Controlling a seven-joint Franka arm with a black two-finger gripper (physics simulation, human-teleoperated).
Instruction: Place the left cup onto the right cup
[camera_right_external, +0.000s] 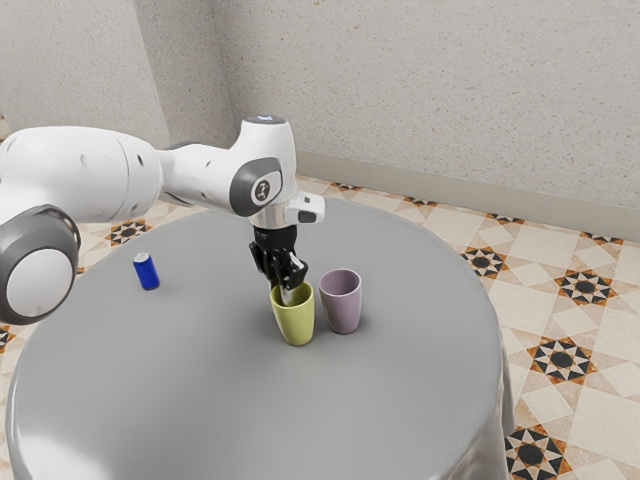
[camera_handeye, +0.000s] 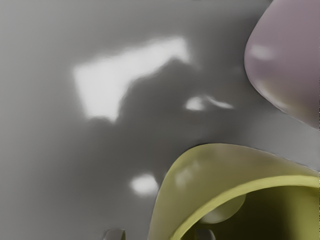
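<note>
Straddling rim of green cup (camera_right_external: 294, 315): gripper (camera_right_external: 291, 289) directly above, jaws apart either side of wall, seemingly not clamped. Cup upright near table (camera_right_external: 200, 400) centre, axis vertical. Purple cup (camera_right_external: 341, 300) upright just beside, slightly farther, toward exterior view's right. Lift likely must clear its rim.

Left cup (camera_right_external: 293, 318) stands just beside right cup (camera_right_external: 341, 300) on the table (camera_right_external: 200, 400).

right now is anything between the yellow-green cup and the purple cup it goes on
Nothing visible does. The yellow-green cup stands close beside the purple cup, bare table between them, with the gripper at its rim. The blue can sits far off toward the exterior view's left, out of the path.
</note>
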